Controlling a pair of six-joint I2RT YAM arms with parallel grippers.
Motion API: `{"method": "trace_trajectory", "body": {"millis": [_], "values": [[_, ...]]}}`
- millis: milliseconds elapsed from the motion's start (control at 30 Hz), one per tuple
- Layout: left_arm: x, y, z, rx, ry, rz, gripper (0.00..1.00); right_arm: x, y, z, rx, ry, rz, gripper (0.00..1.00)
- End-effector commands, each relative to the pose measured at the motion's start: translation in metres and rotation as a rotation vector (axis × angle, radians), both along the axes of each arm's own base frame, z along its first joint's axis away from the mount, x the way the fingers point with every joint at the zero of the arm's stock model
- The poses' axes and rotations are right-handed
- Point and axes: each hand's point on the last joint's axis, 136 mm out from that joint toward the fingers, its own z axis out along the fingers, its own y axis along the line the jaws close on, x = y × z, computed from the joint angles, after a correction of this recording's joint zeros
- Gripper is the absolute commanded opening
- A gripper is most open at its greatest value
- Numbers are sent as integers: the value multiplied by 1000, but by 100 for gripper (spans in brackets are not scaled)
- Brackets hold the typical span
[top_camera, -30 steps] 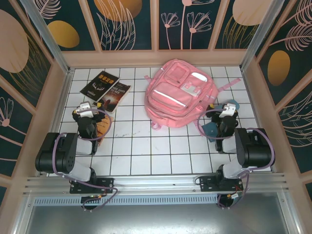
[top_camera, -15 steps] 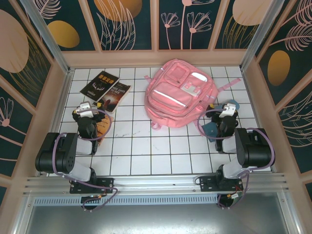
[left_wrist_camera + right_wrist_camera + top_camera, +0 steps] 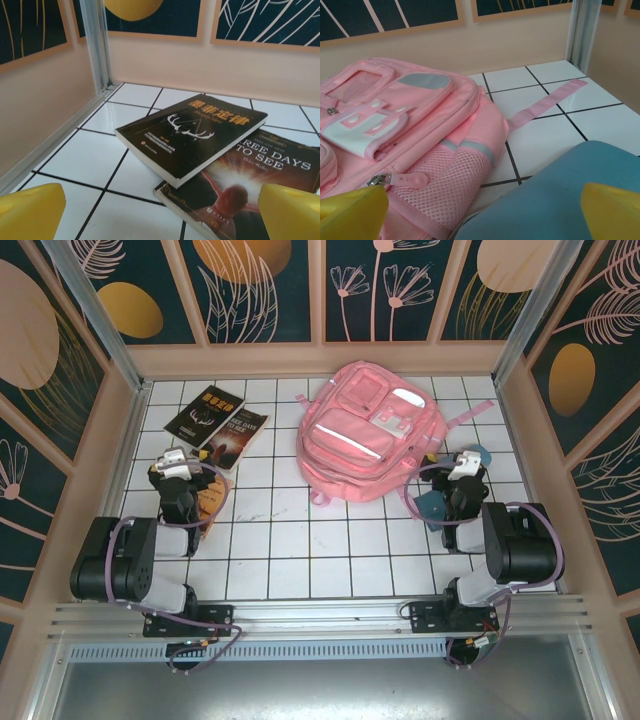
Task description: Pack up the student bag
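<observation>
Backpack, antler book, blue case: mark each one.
backpack [image 3: 345, 445], top view, on the front pocket.
antler book [image 3: 192, 131], left wrist view, on the cover's antler emblem.
blue case [image 3: 550, 200], right wrist view, on its top face.

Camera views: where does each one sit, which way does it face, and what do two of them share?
Top external: overhead behind the bases, looking down on the table; both arms, left gripper and right gripper show.
Left wrist: low on the left arm, facing the far-left corner; a black book overlaps a second book; yellow fingers at the bottom corners.
Right wrist: low on the right arm, facing the student bag over a blue item; yellow fingers.
Shared: top and left wrist, the books; top and right wrist, the bag.
</observation>
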Motion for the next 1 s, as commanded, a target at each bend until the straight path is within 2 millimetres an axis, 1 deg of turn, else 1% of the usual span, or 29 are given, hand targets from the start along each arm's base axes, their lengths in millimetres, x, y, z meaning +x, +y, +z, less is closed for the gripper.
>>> {"method": "trace_trajectory", "body": {"millis": [0, 100, 167, 233, 300, 400, 433, 467, 533, 600, 667, 700, 767, 800, 833, 867, 933, 967], "values": [[2, 1, 23, -14, -28, 5, 99, 2, -1, 22, -15, -40, -10, 99], [2, 2, 37, -38, -22, 13, 99, 0, -11, 39, -5, -38, -93, 99], [4, 2, 48, -77, -10, 18, 99, -2, -18, 56, 43, -41, -139, 99], [9, -2, 61, -141, 8, 7, 99, -3, -16, 71, 110, -20, -146, 99], [14, -10, 69, -221, 49, -26, 99, -5, -16, 82, 205, 13, -159, 99], [23, -31, 82, -371, 102, -108, 98, -7, -9, 87, 335, 102, -163, 99], [27, -38, 83, -424, 125, -132, 99, -7, -5, 88, 365, 137, -150, 99], [30, -49, 84, -478, 141, -183, 99, -6, 1, 87, 391, 173, -128, 99], [39, -83, 91, -568, 170, -365, 99, 1, 15, 87, 447, 249, -75, 99], [48, -100, 91, -681, 216, -421, 98, 8, 30, 82, 502, 326, -20, 99], [57, -124, 87, -728, 279, -509, 99, 16, 43, 78, 546, 380, 19, 99], [62, -135, 87, -730, 301, -528, 98, 20, 50, 74, 574, 408, 32, 99], [69, -153, 76, -717, 356, -522, 99, 27, 61, 66, 626, 451, 44, 99], [72, -164, 66, -720, 394, -518, 98, 31, 69, 63, 652, 468, 63, 99], [78, -173, 61, -734, 420, -517, 94, 35, 78, 60, 672, 486, 84, 99], [80, -182, 51, -755, 452, -521, 90, 37, 85, 54, 686, 506, 95, 99], [85, -201, 25, -800, 529, -519, 84, 44, 101, 45, 704, 544, 111, 99], [86, -212, 16, -811, 554, -531, 81, 48, 107, 42, 708, 558, 120, 98]]}}
